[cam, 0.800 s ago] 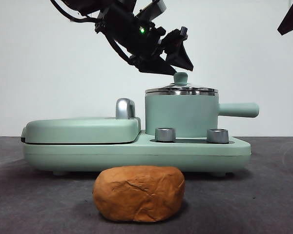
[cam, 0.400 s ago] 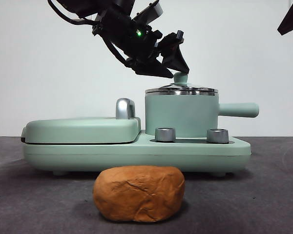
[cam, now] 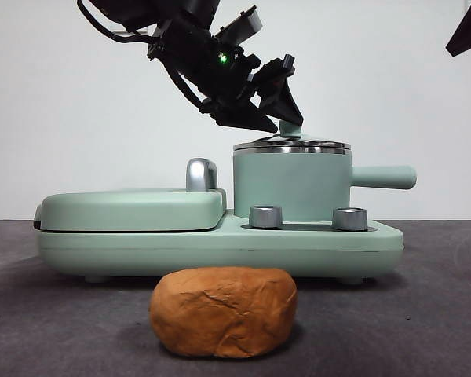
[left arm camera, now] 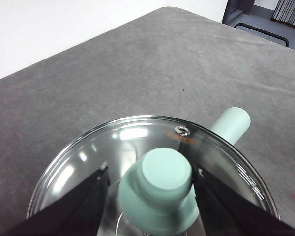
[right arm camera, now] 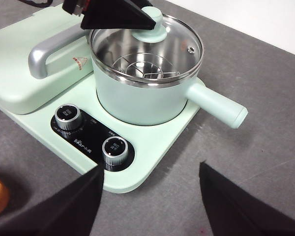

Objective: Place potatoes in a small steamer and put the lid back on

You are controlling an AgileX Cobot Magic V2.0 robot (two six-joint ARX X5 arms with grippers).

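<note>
I have the small steamer (cam: pixel 290 184) sitting on the right end of the mint-green cooker base (cam: pixel 220 245), its stubby handle pointing away from the griddle cover (cam: pixel 129 209) beside it. The lid (right arm camera: pixel 146 46) rests closed on the steamer's steel rim, and through the glass my right wrist camera shows only a wire rack (right arm camera: pixel 145 66) inside the pot, no food. My left tool (left arm camera: pixel 157 189) is down at the lid, jaws spread to either side of the green knob (left arm camera: pixel 160 189); the left wrist camera shows one jaw right against the knob's edge and the other a little off it, so it brackets the knob rather than pinching it. The front camera shows that same tool as a dark mass just above the steamer, tips at the knob. The potato (cam: pixel 224 311) lies on the table (cam: pixel 424 314) in front of the base, well apart from the steamer; the right wrist camera catches only an orange sliver of it at the frame edge. My right tool (right arm camera: pixel 150 196) hangs spread and empty on the knob side of the base, up and off to the right of the two control dials (right arm camera: pixel 91 132), which the front camera shows as steel caps.
</note>
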